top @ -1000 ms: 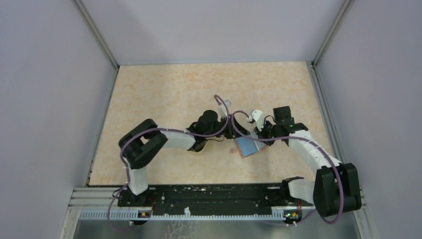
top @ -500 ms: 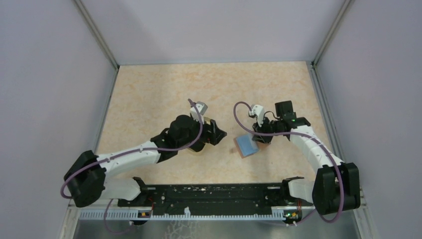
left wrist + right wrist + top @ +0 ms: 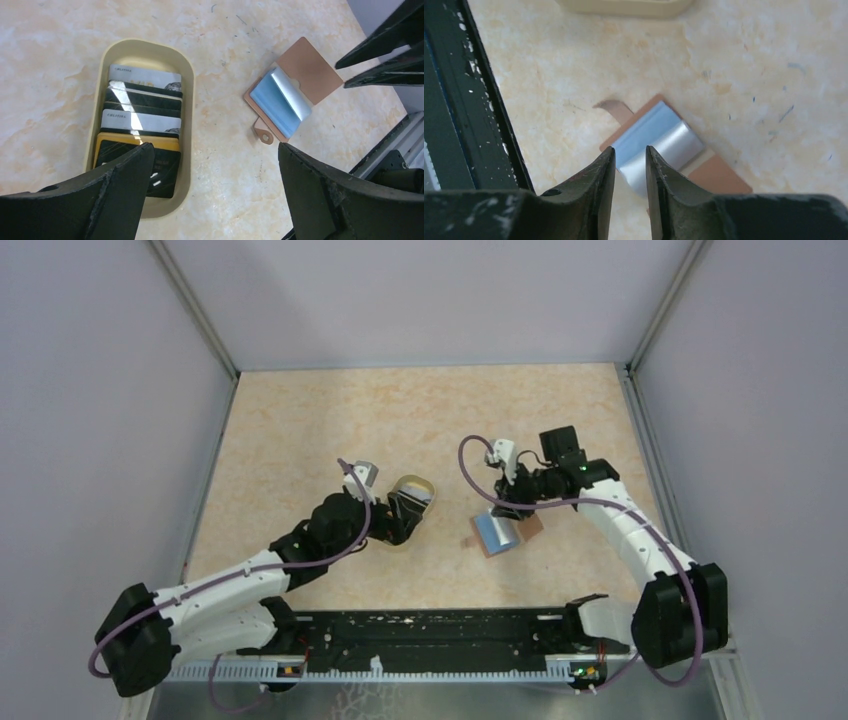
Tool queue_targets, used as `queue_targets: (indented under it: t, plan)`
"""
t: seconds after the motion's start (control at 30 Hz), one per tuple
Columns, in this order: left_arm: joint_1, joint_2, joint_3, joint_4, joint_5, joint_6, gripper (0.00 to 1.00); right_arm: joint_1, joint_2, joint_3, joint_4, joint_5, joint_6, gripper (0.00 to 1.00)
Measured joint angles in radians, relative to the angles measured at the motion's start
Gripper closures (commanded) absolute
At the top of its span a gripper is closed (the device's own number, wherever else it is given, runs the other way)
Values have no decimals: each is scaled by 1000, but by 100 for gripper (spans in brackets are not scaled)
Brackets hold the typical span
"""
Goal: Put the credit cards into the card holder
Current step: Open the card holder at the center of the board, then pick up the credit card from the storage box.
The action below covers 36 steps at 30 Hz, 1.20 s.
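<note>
The card holder [image 3: 290, 95] lies open on the table, reddish-brown outside with a light blue inside [image 3: 659, 140] and a small tab. Several credit cards [image 3: 142, 112], black, white and yellowish, lie stacked in an oval tan dish [image 3: 187, 75]. My left gripper [image 3: 216, 150] is wide open and holds nothing; it hovers over the dish's near end and the bare table beside it. My right gripper [image 3: 630, 152] hangs just above the holder's blue flap, its jaws parted by a narrow gap with the flap showing through. In the top view the holder [image 3: 493, 535] sits under my right gripper's fingers.
The dish [image 3: 415, 482] stands left of the holder on the beige table. A black mounting rail [image 3: 454, 100] runs along the near edge. Grey walls close in the left, right and back sides.
My left arm has drawn back left from the holder to the dish and opened wide. My right gripper's jaws have parted a little above the holder's flap.
</note>
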Motion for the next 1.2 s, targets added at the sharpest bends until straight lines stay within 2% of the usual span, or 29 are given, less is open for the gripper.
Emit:
queue_targets:
  t: [0.13, 0.23, 0.4, 0.53, 0.73, 0.9, 1.03, 1.13, 1.2]
  plan:
    - [0, -38, -40, -11, -71, -60, 2, 162, 13, 93, 10, 14, 2, 54]
    - [0, -92, -95, -26, -132, -113, 2, 271, 91, 186, 36, -3, 18, 51]
    - [0, -200, -180, -42, -220, -213, 2, 333, 393, 443, 76, -49, 103, 48]
    - [0, -261, -266, -34, -257, -293, 3, 353, 584, 564, 124, -49, 179, 46]
    - [0, -257, -322, -31, -283, -381, 6, 415, 736, 639, 125, 2, 260, 42]
    - [0, -240, -338, -4, -288, -453, 13, 452, 771, 648, 148, 68, 300, 40]
    - [0, -162, -336, -9, -286, -519, 30, 472, 788, 655, 144, 128, 314, 38]
    - [0, -89, -298, -66, -289, -565, 36, 484, 807, 662, 152, 174, 325, 38]
    - [0, -45, -260, -109, -290, -588, 36, 491, 820, 662, 152, 204, 335, 37]
